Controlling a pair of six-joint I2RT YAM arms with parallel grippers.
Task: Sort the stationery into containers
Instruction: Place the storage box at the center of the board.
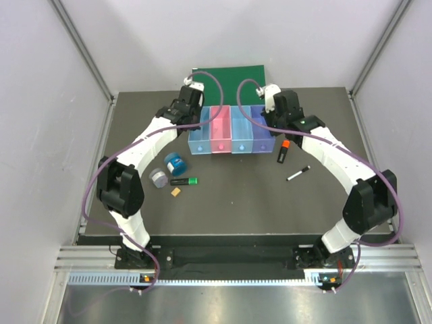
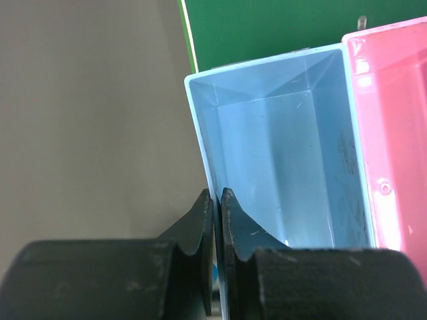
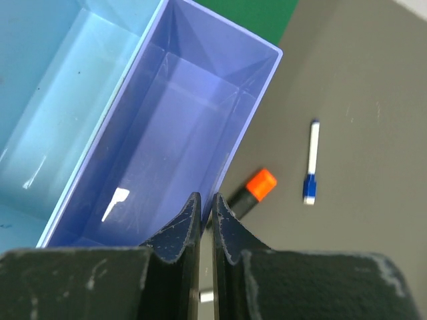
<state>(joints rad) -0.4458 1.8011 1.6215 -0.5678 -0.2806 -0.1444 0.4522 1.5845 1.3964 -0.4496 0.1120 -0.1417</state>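
From above, we see sorting that has not begun. The row of bins [image 1: 233,138] looks empty, and every small item we can find lies on the table [image 1: 236,202]. The blue tin [image 1: 175,162], grey tin [image 1: 159,177], green-capped highlighter [image 1: 184,181] and orange block [image 1: 175,192] sit left of centre, near the front of the row. The orange-capped highlighter [image 1: 283,150] and two white pens [image 1: 298,173] lie to the right. The left gripper [image 1: 192,123] is at the row's left end and the right gripper [image 1: 274,129] at its right end, both in front of the green binder [image 1: 229,74].

At the left wrist, we see the jaws pinched on the outer wall of the light blue bin [image 2: 287,153], one finger inside and one outside. That bin holds nothing, nor does the visible part of the pink bin [image 2: 390,120].

At the right wrist, the jaws clamp the outer wall of the purple bin [image 3: 180,133], which is also empty. The highlighter and pens lie outside, just beyond that wall, and no stationery is between the jaws. We judge that all the sorting is left to do.
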